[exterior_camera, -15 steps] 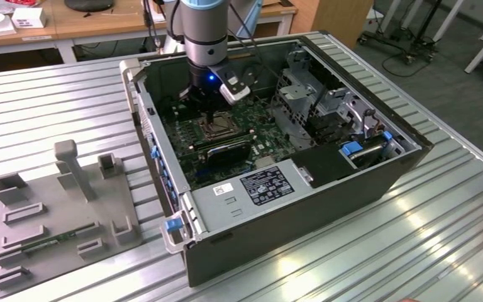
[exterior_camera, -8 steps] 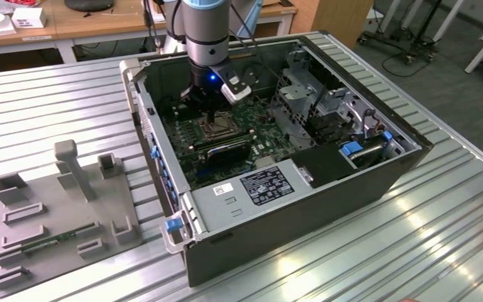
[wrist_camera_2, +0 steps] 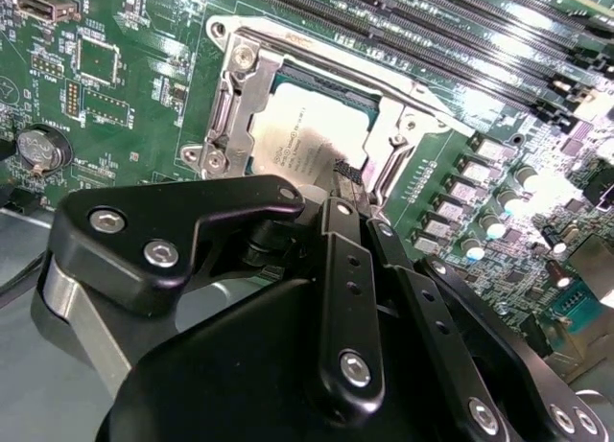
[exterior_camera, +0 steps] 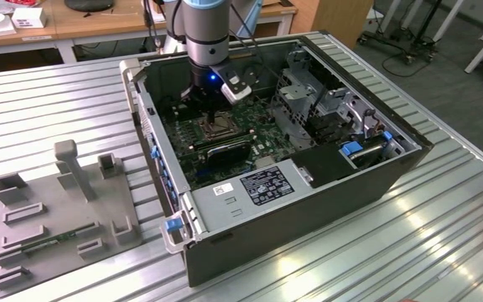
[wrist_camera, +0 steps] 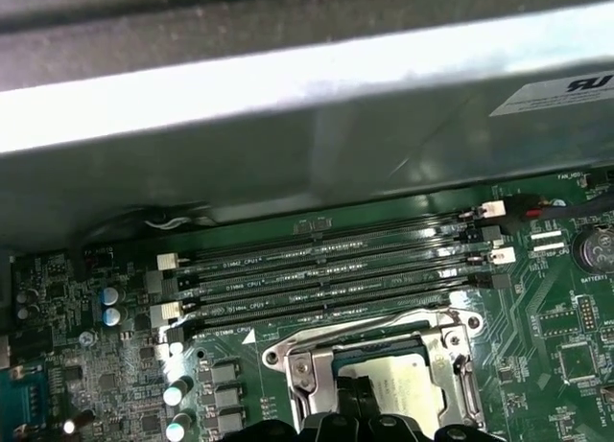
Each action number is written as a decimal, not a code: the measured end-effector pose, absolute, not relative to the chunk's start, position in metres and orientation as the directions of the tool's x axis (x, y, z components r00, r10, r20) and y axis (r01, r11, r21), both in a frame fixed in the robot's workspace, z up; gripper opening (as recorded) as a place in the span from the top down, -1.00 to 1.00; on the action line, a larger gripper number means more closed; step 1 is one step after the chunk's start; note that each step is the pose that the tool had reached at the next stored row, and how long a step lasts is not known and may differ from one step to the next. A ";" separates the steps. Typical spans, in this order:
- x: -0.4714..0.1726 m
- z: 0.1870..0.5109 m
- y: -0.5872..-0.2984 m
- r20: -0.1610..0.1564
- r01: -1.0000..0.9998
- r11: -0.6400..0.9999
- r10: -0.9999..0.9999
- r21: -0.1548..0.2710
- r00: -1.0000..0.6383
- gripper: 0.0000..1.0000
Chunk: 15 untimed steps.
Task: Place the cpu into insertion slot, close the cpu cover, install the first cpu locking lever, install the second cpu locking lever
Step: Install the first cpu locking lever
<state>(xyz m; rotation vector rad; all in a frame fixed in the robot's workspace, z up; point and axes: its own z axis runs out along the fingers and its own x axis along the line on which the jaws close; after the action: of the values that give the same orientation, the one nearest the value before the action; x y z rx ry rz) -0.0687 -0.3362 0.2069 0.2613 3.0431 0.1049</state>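
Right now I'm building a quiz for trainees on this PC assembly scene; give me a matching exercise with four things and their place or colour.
Things:
1. cpu
2. cpu cover
3. gripper
4. memory slots

Descriptions:
A. long, dark, in parallel rows
B. black, just above the socket
C. pale square seated in the socket
D. silvery metal frame around the chip

Pairs: 1-C, 2-D, 3-B, 4-A

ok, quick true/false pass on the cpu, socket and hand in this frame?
1. The cpu lies in the insertion slot. True.
2. The hand is over the grey fixture plate beside the case. False: it is inside the computer case, right at the socket.
3. The memory slots hold modules. False: they look empty.
4. The cpu cover frames the chip in both wrist views. True.
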 end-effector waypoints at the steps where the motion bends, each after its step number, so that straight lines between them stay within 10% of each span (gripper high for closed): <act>1: -0.069 0.207 -0.336 -0.080 0.167 0.983 0.172 0.071 -0.982 0.80; 15: -0.069 0.207 -0.336 -0.080 0.138 0.990 0.138 0.011 -0.987 0.80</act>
<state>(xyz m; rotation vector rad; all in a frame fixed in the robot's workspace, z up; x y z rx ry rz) -0.0687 -0.3362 0.2068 0.2120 3.0534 0.0089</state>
